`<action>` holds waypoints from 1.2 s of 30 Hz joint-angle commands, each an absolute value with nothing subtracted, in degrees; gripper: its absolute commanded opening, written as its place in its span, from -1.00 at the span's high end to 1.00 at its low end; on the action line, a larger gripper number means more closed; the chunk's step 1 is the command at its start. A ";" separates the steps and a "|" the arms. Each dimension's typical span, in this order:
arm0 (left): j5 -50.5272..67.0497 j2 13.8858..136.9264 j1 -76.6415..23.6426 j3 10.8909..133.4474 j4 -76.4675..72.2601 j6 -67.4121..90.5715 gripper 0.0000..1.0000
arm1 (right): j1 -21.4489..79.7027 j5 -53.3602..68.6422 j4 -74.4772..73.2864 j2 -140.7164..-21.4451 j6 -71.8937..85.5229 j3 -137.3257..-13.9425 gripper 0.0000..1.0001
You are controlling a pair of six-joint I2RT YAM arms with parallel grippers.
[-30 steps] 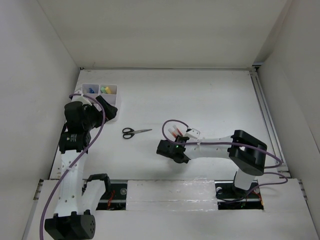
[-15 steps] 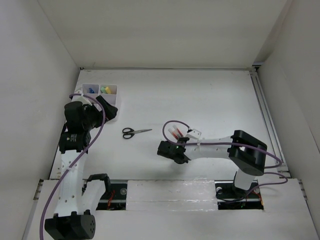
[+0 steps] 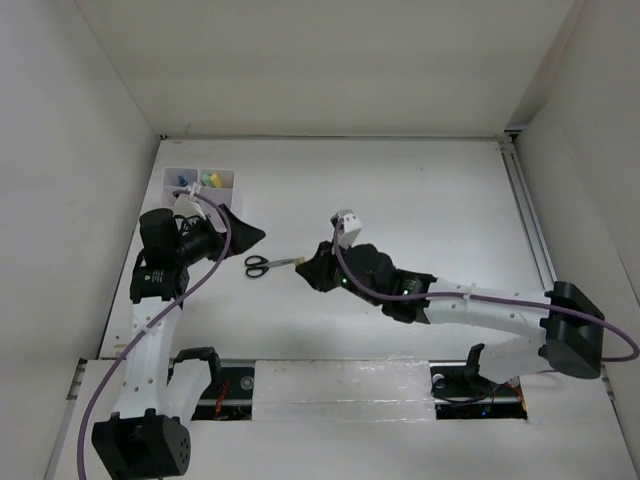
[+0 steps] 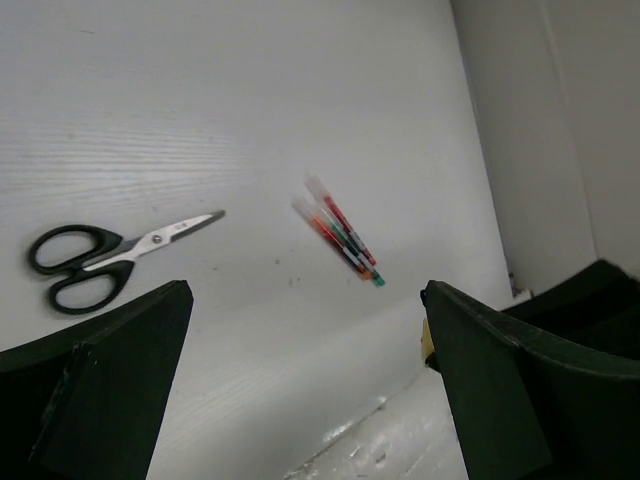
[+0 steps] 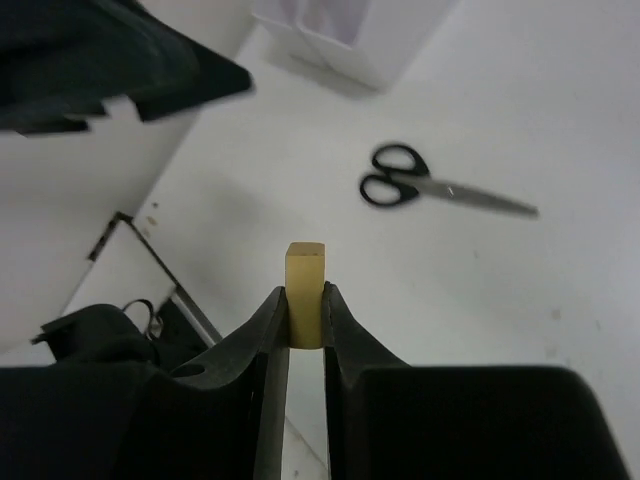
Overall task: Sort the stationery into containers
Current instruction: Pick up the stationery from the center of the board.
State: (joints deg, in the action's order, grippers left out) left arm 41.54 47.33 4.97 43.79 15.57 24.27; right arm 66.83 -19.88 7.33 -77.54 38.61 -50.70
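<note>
We see the right claw (image 3: 312, 268) closed on a small tan block (image 5: 304, 282), which stands upright between the two fingers (image 5: 262, 380) with its top end poking out past their tips. In the overhead view this claw reaches across to the left half of the surface (image 3: 420, 190) and hangs just beside the blade tips of the black-handled scissors (image 3: 272, 264). The scissors lie flat with their handles to the left; whether the claw is over the blades or merely next to them we cannot tell. The left claw (image 3: 245, 232) is spread wide with nothing between its fingers (image 4: 95, 390). It sits just beyond and to the left of the scissors, between them and the organizer box (image 3: 198, 175). That white box stands in the far left corner of the surface, partly hidden by the left arm. Of its compartments, we can see one holding a blue-capped item (image 3: 182, 181) and the next holding a yellow-green item (image 3: 210, 179). From the left wrist we also see a few pens (image 4: 340, 235), red with a green tip among them, lying close together on the surface past the scissors' blades.
</note>
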 commanded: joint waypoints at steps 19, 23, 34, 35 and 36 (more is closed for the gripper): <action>68.91 44.91 5.01 36.74 -6.68 32.34 -0.55 | 54.23 33.05 53.61 -90.35 34.88 -57.04 1.00; 69.43 44.91 5.01 36.74 -7.82 32.87 -0.21 | 54.23 33.05 55.36 -92.10 36.12 -57.57 1.00; 73.13 44.38 5.01 32.96 -18.45 40.78 0.01 | 52.56 32.52 57.22 -94.21 38.40 -58.62 1.00; 73.65 44.38 5.01 32.96 -18.46 41.56 0.01 | 51.95 32.52 57.22 -94.22 38.41 -58.62 1.00; 73.65 44.38 5.01 32.96 -19.24 41.57 0.01 | 51.94 31.91 56.43 -94.22 38.41 -59.15 1.00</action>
